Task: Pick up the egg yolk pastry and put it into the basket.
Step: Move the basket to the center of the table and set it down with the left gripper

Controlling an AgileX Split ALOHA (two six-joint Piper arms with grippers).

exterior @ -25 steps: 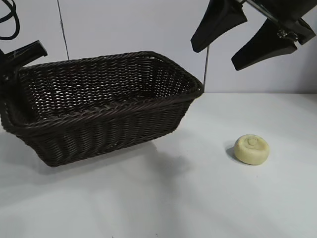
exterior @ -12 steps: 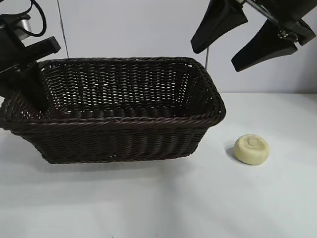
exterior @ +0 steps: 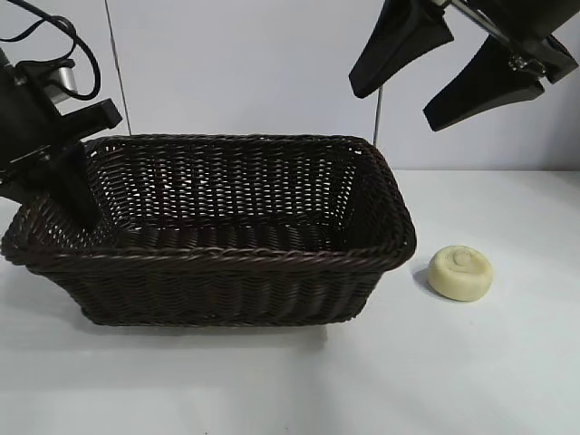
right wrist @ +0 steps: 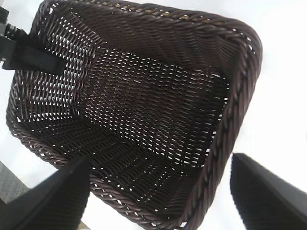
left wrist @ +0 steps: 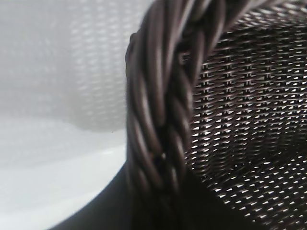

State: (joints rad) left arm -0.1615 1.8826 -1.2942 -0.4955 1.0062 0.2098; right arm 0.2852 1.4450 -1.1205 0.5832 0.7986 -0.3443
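Observation:
The dark brown wicker basket (exterior: 227, 256) is held just above the white table, left of centre. My left gripper (exterior: 72, 195) is shut on the basket's left end, with the braided rim (left wrist: 158, 110) running between its jaws. The pale yellow egg yolk pastry (exterior: 460, 272) lies on the table just right of the basket, a small gap apart from it. My right gripper (exterior: 391, 107) hangs open and empty high above the basket's right end and the pastry. The right wrist view looks down into the empty basket (right wrist: 235, 96) and shows the left gripper (right wrist: 29, 52) at its far end; the pastry is out of that view.
The white table (exterior: 299, 381) stretches in front of the basket and around the pastry. A pale wall stands close behind. A black cable (exterior: 63, 54) loops above the left arm.
The left gripper has swung and pulled the basket round; its long side now faces front and its right end sits nearer the pastry. The right gripper and pastry have not moved.

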